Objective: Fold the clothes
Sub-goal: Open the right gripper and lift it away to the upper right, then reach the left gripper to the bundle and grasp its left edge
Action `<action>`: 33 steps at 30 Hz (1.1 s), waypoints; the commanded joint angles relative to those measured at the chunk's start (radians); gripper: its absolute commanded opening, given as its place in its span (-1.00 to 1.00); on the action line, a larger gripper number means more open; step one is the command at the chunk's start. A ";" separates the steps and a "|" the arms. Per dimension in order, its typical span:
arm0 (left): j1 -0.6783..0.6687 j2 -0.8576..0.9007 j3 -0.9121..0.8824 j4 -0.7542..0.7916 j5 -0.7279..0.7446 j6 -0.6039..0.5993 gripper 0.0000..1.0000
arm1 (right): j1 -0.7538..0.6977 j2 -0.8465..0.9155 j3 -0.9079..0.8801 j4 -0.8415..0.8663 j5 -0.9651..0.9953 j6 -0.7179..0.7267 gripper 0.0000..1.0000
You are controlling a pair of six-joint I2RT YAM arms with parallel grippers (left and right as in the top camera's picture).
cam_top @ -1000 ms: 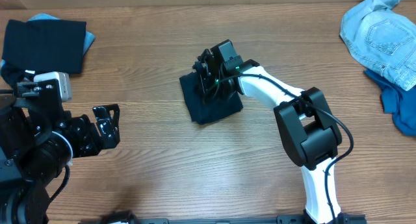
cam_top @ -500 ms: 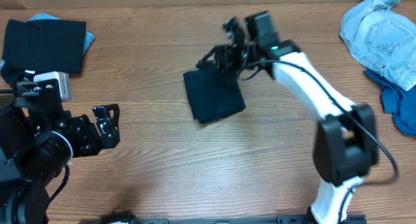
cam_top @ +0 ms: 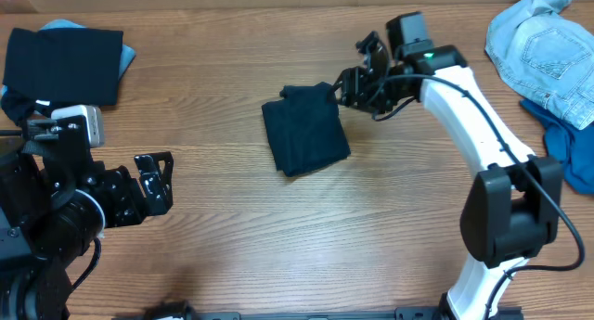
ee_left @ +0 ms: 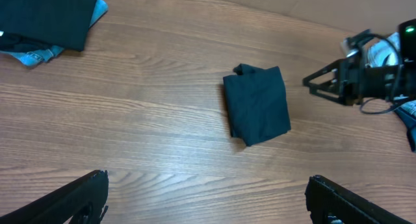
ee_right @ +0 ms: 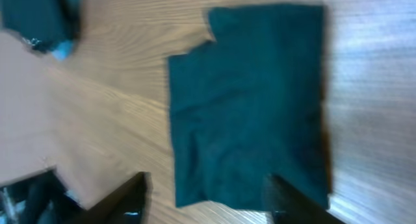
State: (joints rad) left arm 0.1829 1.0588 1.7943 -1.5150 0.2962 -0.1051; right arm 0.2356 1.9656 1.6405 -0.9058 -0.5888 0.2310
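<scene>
**Folded navy garment at table centre, both grippers empty**

The dark navy garment [cam_top: 304, 134] lies flat on the wooden table [cam_top: 278, 255] as a folded rectangle, with one small flap bunched at its far edge. The right gripper [cam_top: 347, 86] hovers just beside the garment's far right corner, its fingers spread wide and holding nothing. The left gripper [cam_top: 155, 182] is well apart at the near left, likewise spread and empty. A black folded piece [cam_top: 65, 62] lies far left; pale denim [cam_top: 543, 46] and a mid-blue piece [cam_top: 568, 148] lie far right.
</scene>
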 commanded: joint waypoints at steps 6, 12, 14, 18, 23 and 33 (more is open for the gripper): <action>-0.008 0.001 0.014 -0.016 0.011 -0.014 1.00 | 0.005 0.045 0.002 -0.006 0.214 -0.109 0.96; -0.008 0.001 0.014 -0.017 0.011 -0.014 1.00 | -0.016 0.101 0.002 -0.015 0.179 -0.157 0.93; -0.008 0.002 0.014 -0.013 0.012 -0.015 1.00 | -0.025 0.101 0.002 -0.007 0.179 -0.145 0.93; -0.008 0.003 0.014 0.014 0.038 -0.015 1.00 | -0.071 0.101 0.002 0.018 0.152 -0.095 1.00; -0.008 0.093 0.002 -0.025 0.079 0.026 1.00 | -0.144 0.101 0.002 0.005 0.004 -0.101 1.00; -0.026 0.468 -0.222 0.134 0.518 0.180 0.98 | -0.235 0.099 0.003 -0.029 -0.050 -0.131 1.00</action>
State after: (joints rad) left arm 0.1631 1.3987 1.6550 -1.4361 0.5720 0.0051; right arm 0.0334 2.0716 1.6386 -0.9253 -0.5911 0.1234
